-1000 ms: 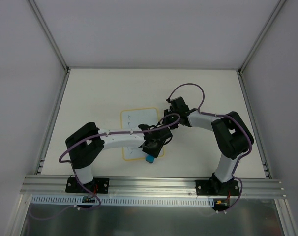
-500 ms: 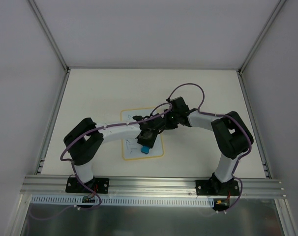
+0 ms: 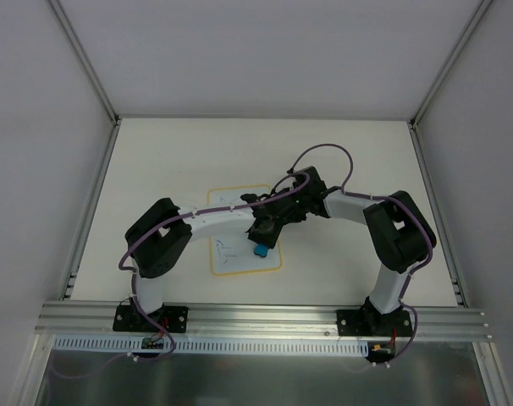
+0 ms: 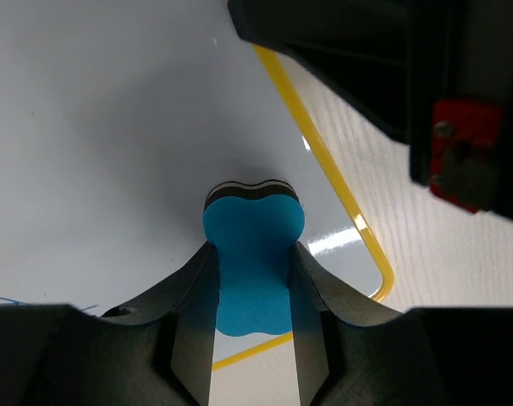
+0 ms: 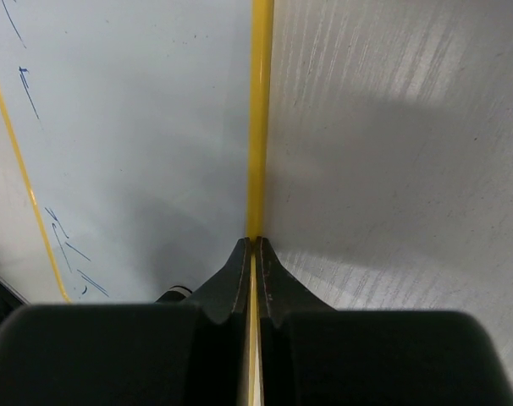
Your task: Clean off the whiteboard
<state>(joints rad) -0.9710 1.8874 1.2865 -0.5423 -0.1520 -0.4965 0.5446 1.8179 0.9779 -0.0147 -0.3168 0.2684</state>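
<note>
Blue eraser (image 4: 254,228) pinched in left gripper (image 4: 252,275); right gripper (image 5: 252,247) pinches yellow whiteboard (image 5: 138,127) edge.

The left arm (image 3: 210,227) and right arm (image 3: 351,205) are built alike: smooth white tubular links between bulky matte-black joint housings (image 3: 400,230). A thin purple cable (image 3: 324,146) runs along each and bows free in loops. Each arm stands on a flat black base plate (image 3: 151,318). The left tool (image 4: 253,254) has dark grey moulded plastic fingers (image 4: 184,321) with paler inner faces. The right tool (image 5: 252,245) has black fingers tapering to thin tips. A black housing on the right arm carries a small red block with a silver screw (image 4: 464,144).
</note>
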